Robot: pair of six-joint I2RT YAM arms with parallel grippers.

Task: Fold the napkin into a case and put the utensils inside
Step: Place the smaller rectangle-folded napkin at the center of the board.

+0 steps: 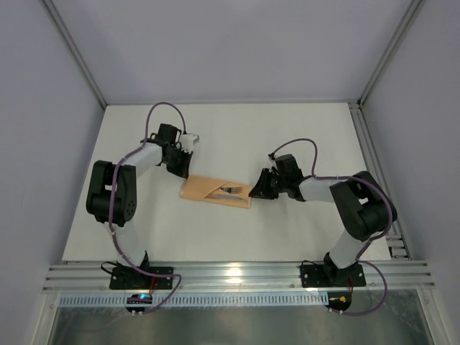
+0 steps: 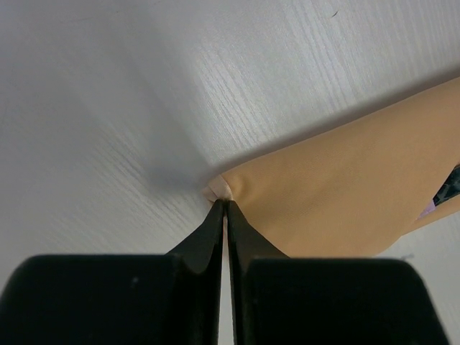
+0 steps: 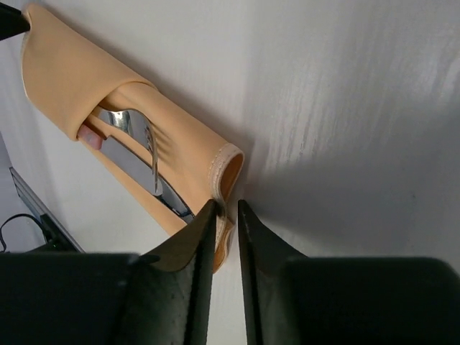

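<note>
White table (image 1: 302, 136) bears the case (image 1: 205, 190), held between left hand (image 1: 184, 175) and right hand (image 1: 253, 192).

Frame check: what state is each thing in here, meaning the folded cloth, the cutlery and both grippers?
case: folded into a narrow pouch, lying flat, pocket open on top.
fork: inside the pocket, tines showing.
knife: inside the pocket beside the fork, partly covered.
left gripper: shut, pinching one corner of the case.
right gripper: closed to a narrow gap on the hemmed edge at the case's other end.
</note>
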